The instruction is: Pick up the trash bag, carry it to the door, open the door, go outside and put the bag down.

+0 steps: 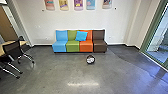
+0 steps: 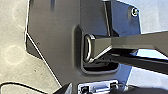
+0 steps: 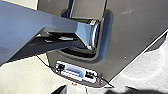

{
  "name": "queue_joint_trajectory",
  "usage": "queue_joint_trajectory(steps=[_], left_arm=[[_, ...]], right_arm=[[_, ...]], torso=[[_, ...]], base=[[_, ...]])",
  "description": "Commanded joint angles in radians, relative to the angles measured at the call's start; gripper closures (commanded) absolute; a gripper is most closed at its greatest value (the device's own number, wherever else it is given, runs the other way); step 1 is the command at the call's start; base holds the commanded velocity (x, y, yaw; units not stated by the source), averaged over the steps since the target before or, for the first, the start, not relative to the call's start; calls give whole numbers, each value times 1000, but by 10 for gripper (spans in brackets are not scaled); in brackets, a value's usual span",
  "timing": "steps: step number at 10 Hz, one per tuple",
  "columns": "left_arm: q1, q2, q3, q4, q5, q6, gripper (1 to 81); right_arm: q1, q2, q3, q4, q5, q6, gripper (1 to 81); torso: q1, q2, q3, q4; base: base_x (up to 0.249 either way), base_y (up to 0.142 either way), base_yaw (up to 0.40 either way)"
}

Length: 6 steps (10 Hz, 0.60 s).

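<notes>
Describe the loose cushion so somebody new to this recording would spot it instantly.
Against the far wall, beneath a row of posters, stands a four-seat couch. The cushion leans across its green back and orange back. It is bright blue and slightly askew, set apart from the blue seat by lying over other colours.

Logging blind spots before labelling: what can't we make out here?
Head view:
- posters: tops cut off by upper edge
- table: cut off by left edge, partly behind chair
- green-framed glass: cut off by right edge
- round thing on floor: too small to identify
- green seat back: partly behind blue cushion
</notes>
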Motion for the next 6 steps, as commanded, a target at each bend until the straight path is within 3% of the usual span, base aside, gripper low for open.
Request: queue_joint_trajectory(steps=[1,6], left_arm=[[-29,-8,6,-3,62,6,10],[-29,-6,6,-5,62,6,10]], right_arm=[[30,3,11,-11,-67,-5,10],[29,3,11,-16,-67,-4,10]], torso=[[0,0,0,0],[0,0,0,0]], base=[[183,0,0],[182,0,0]])
